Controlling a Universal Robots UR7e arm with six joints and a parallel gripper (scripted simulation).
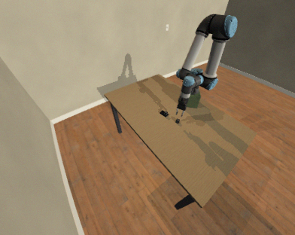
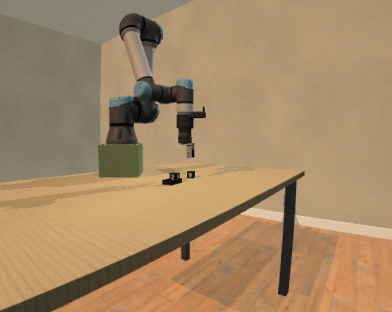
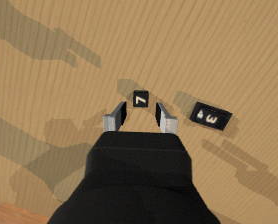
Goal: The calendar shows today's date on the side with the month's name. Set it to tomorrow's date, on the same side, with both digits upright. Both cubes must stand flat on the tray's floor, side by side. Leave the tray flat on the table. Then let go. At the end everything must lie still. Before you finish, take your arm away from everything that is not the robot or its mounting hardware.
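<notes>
A small black cube (image 3: 140, 98) lies alone on the table with a white 7 on its top face. It also shows in the top view (image 1: 177, 120) and in the exterior view (image 2: 190, 174). The black calendar tray (image 3: 211, 116) lies to its right in the wrist view, holding the other cube, which shows a 3 on top. The tray also shows in the top and exterior views (image 1: 164, 113) (image 2: 172, 179). My gripper (image 3: 141, 109) hangs open and empty above the loose cube, its fingers (image 2: 189, 150) well clear of the table.
The arm stands on a green block (image 2: 120, 160) at the table's far side. The table edge (image 2: 238, 210) runs to the right of the calendar in the exterior view.
</notes>
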